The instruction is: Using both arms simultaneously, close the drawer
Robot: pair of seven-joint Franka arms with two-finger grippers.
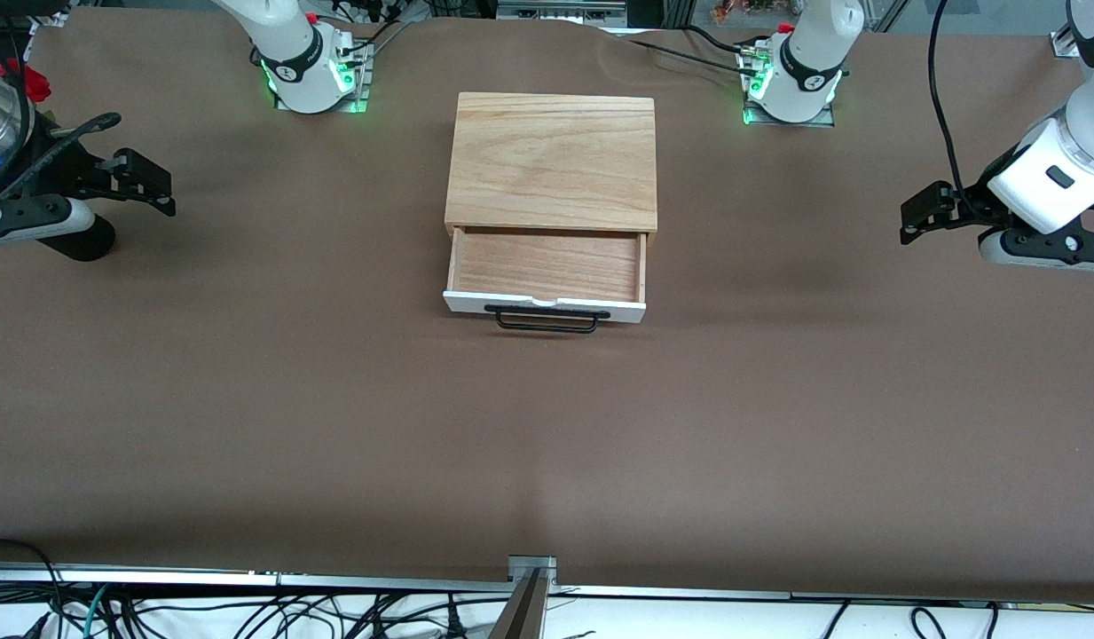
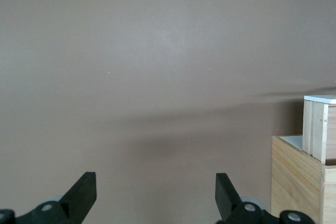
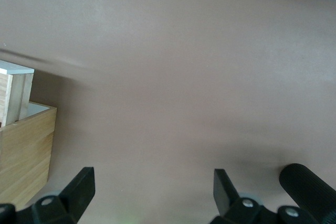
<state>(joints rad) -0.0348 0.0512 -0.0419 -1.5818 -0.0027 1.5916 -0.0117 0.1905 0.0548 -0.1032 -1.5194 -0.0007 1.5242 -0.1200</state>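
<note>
**Drawer open, both grippers spread wide**

Nearest the front camera, the drawer (image 1: pixel 547 266) juts from its wooden box (image 1: pixel 552 160) mid-table, black handle (image 1: pixel 547 319) foremost. Left gripper (image 1: pixel 926 211) and right gripper (image 1: pixel 143 182) hover over the table's ends, fingers apart, empty.

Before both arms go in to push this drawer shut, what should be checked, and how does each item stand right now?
1. Drawer pulled out of the wooden box and needing closing: ok, it is open.
2. Tray holds nothing that could jam: ok, its floor shows bare wood.
3. Handle and white front panel free to push on: ok, nothing touches them.
4. Left gripper ready: ok, fingers open, over the table toward its own end, well away from the drawer.
5. Right gripper ready: ok, fingers open, over its own end of the table.
6. Both grippers level with the panel: cannot tell; their height is not clear.
</note>
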